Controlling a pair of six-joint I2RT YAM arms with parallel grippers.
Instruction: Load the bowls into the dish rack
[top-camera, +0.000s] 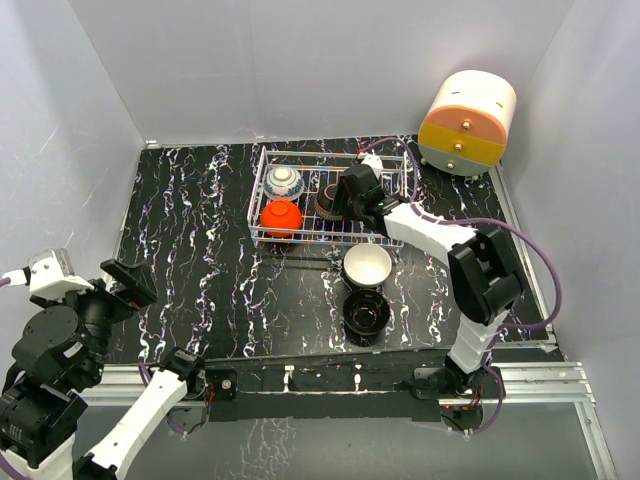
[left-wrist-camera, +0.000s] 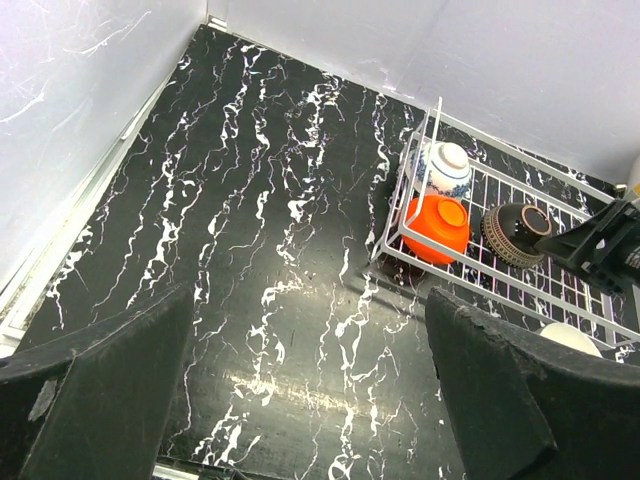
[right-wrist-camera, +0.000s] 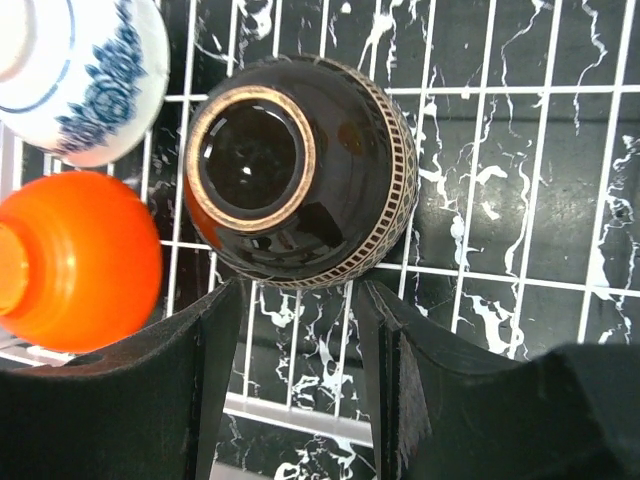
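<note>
The white wire dish rack (top-camera: 320, 239) stands at the back of the table. Three bowls lie in it. One is blue-and-white (top-camera: 284, 181), one red (top-camera: 281, 217), and one a dark glossy bowl with a gold patterned band (right-wrist-camera: 300, 170), foot turned up and tilted. My right gripper (right-wrist-camera: 300, 312) hovers just in front of this dark bowl, jaws open, nothing between them. On the table in front of the rack sit a pale bowl (top-camera: 367, 265) and a black bowl (top-camera: 366, 313), both upright. My left gripper (left-wrist-camera: 308, 300) hangs wide open at the near left, far from the bowls.
A cream-and-orange round drawer unit (top-camera: 467, 122) stands at the back right corner. White walls close in the table on three sides. A metal rail (top-camera: 330, 378) runs along the near edge. A purple cable (top-camera: 540, 262) loops beside the right arm.
</note>
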